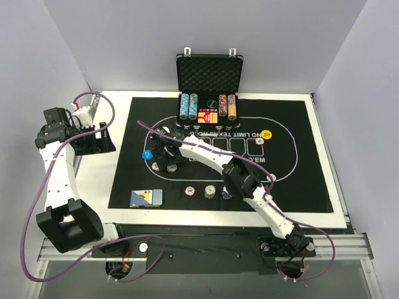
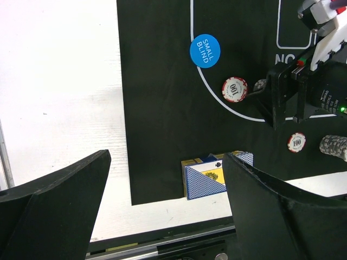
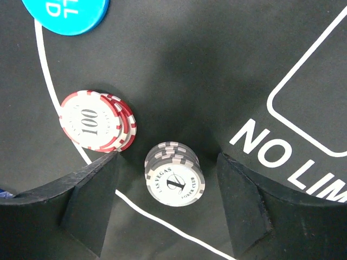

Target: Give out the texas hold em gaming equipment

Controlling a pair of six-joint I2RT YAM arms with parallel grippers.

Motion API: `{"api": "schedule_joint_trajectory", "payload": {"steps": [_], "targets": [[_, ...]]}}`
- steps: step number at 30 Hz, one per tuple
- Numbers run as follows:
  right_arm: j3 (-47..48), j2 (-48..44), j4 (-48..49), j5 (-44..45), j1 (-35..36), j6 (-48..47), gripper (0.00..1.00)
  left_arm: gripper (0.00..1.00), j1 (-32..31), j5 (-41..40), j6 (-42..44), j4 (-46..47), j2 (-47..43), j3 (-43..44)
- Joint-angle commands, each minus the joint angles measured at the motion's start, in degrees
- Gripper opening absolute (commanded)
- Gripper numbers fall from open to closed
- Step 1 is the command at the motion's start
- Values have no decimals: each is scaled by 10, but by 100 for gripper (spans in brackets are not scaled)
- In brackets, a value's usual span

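The right claw [image 3: 168, 187] stands spread astride a grey chip stack [image 3: 174, 176], not pinching it; a red chip stack [image 3: 96, 120] crowds one finger, and a blue disc [image 3: 68, 13] lies beyond.

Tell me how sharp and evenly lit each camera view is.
Top external: even light, the lettering on the black mat sharp. Left wrist: white table nearly washed out by brightness. Right wrist: grey chip stack crisp; the near fingers dark, detail lost.

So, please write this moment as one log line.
left gripper: open, empty | right gripper: open around grey chip stack | red chip stack: beside it
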Motion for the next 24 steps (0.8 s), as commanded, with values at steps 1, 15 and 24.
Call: {"api": "schedule_joint_trajectory", "payload": {"steps": [1, 15, 24], "targets": [[-22, -94, -17, 24, -9, -14, 69, 96, 5, 15, 7, -8, -8, 17], [-398, -374, 4, 42, -23, -18, 75, 96, 5, 16, 8, -10, -17, 19], [-531, -420, 46, 36, -21, -16, 76, 96, 5, 19, 3, -8, -15, 17]]}}
